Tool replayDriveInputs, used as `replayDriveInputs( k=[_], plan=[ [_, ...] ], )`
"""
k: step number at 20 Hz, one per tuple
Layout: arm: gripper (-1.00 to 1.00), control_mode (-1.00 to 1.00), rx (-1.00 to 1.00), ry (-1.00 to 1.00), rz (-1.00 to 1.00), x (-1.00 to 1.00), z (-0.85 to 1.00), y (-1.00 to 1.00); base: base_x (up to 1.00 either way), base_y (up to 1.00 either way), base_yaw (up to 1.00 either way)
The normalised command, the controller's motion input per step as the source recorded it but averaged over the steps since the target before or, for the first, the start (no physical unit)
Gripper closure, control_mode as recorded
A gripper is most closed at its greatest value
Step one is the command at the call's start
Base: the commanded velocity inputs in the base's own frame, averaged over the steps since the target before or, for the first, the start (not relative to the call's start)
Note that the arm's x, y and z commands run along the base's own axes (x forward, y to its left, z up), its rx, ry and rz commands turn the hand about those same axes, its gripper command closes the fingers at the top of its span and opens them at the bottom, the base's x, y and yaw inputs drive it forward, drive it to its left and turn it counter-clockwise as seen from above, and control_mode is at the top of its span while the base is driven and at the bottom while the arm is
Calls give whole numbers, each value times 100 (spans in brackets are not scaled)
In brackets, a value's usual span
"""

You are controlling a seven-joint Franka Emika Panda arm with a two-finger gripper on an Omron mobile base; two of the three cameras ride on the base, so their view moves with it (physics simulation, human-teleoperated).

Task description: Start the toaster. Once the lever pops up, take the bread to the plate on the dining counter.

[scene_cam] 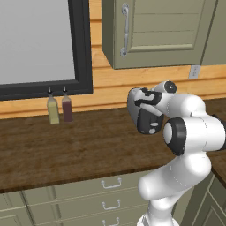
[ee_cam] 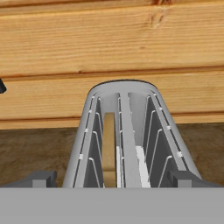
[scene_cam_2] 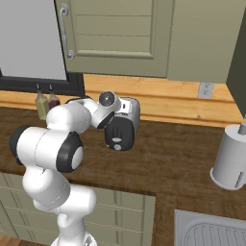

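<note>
The claw (ee_cam: pixel 112 180) is nearest in the hand view; its two dark fingertips (ee_cam: pixel 40 178) stand wide apart, open and holding nothing. Between and just beyond them is the toaster (ee_cam: pixel 124 131), seen from above along its two slots. A slice of bread (ee_cam: pixel 109 148) stands upright in the left slot, so it seems to be toasting. The toaster stands on the wooden counter (scene_cam: pixel 66 150) close to the plank wall (ee_cam: pixel 109 43). In the base views the arm covers part of the toaster. The lever at the near end is already down, so the claw need not press it.
</note>
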Motion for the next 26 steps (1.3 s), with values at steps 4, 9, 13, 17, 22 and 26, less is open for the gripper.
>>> replayDriveInputs(
  k=[4, 9, 13, 17, 22, 26],
  plan=[
    [-100, -100, 0, 0, 0, 0, 0, 0, 0, 0, 0],
    [-100, -100, 0, 0, 0, 0, 0, 0, 0, 0, 0],
    [-100, -100, 0, 0, 0, 0, 0, 0, 0, 0, 0],
    [-100, -100, 0, 0, 0, 0, 0, 0, 0, 0, 0],
    [-100, -100, 0, 0, 0, 0, 0, 0, 0, 0, 0],
    [-100, -100, 0, 0, 0, 0, 0, 0, 0, 0, 0]
  ],
)
